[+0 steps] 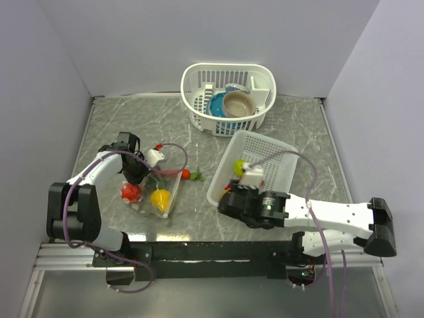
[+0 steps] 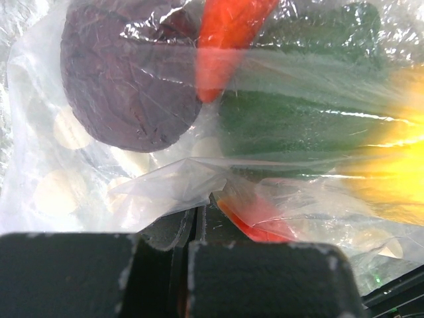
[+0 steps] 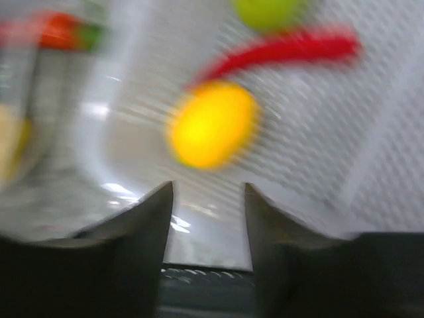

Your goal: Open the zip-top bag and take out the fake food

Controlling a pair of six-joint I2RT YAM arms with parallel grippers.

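The grey, marble-veined table [image 1: 301, 122] sits in a corner between plain pale walls [image 1: 165, 33]. On its left half lies the zip-top bag [image 1: 171, 187], clear with white dots. The left claw [image 1: 139, 173] is clamped tight on a fold of its plastic. Through the film I can see fake food [image 1: 160, 199]: a yellow piece, a red one, and in the left wrist view a dark purple one [image 2: 126, 86] and something green. A long red-and-green piece [image 1: 190, 174] sticks partly out of the bag.

The right claw [image 1: 232, 193] hangs with its jaws apart over the near end of a rectangular white lattice basket [image 1: 281, 156]. In it rest a yellow fruit [image 3: 212, 124], a red chilli [image 3: 285, 52] and a lime-green piece [image 1: 238, 167], all blurred in the right wrist view.

At the back stands an oval white basket [image 1: 225, 66] holding a blue bowl [image 1: 216, 106] and a tan bowl [image 1: 238, 104].
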